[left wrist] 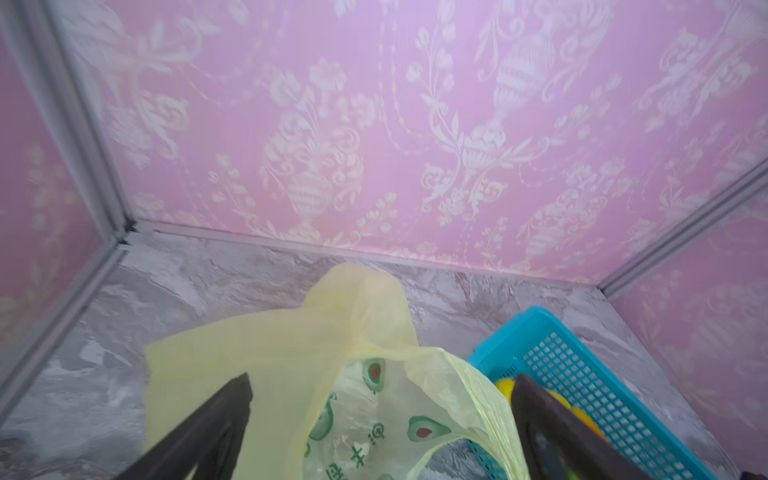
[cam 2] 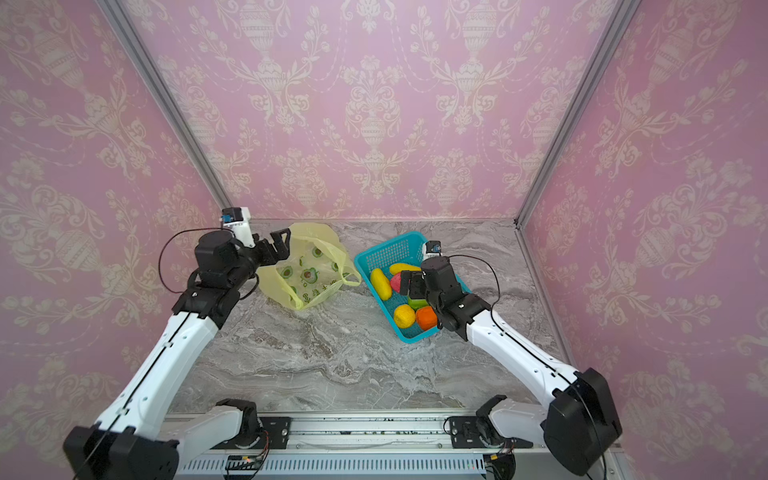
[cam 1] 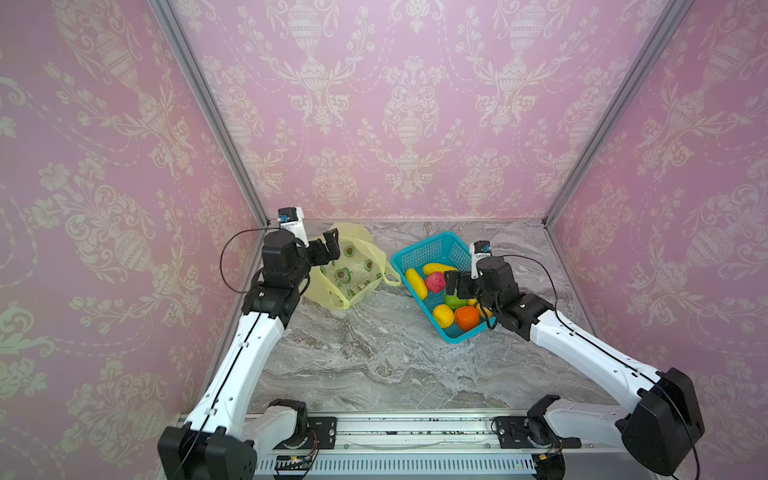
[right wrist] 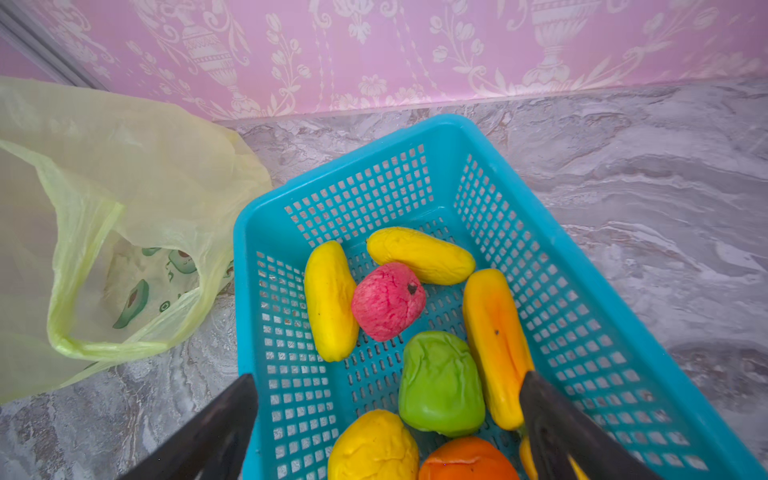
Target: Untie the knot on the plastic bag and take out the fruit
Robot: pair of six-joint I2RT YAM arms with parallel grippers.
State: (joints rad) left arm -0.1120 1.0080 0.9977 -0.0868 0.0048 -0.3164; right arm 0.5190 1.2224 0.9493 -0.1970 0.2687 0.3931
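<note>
Broadly, the marble worktop (cam 1: 374, 353) carries two things near its back edge. The larger is the plastic bag (cam 1: 353, 276), lying slack and collapsed at back left with its mouth agape. No fruit shows through the film in either wrist view, so it looks emptied. Just beside it, a teal basket (cam 1: 430, 249) holds the fruit (right wrist: 388, 301): yellow, orange, green and pink-red pieces crowded together. The left pincer (cam 1: 328, 251) hovers over the bag, jaws spread wide with nothing between them. The right pincer (right wrist: 388, 376) hangs above the basket, equally wide and empty. Smallest, a loop handle (right wrist: 108, 348) trails loose toward the basket, untied. The film should be feather-light, limp and slippery, so that bunched handle is the firmest place to pinch. The fruit look soft and dimpled; a gentle squeeze across the middle should suit them.
</note>
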